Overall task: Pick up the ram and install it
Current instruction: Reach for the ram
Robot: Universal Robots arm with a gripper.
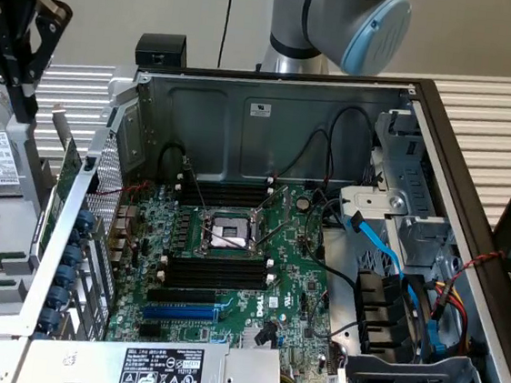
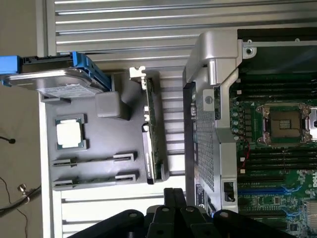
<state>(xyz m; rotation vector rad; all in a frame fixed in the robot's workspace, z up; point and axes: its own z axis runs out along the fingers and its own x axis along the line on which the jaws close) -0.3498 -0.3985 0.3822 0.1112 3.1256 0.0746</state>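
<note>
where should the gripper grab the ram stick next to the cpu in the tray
Probably mid-length on the ram, pinching its two flat faces from straight above: it stands on edge in the grey tray, its ends sit in holders, leaving the top edge free.

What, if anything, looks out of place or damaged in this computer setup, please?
Nothing looks damaged or spilled. The CPU socket is empty and the black memory slots are bare, while a processor chip lies in the grey tray beside the case: disassembly, not a fault.
</note>
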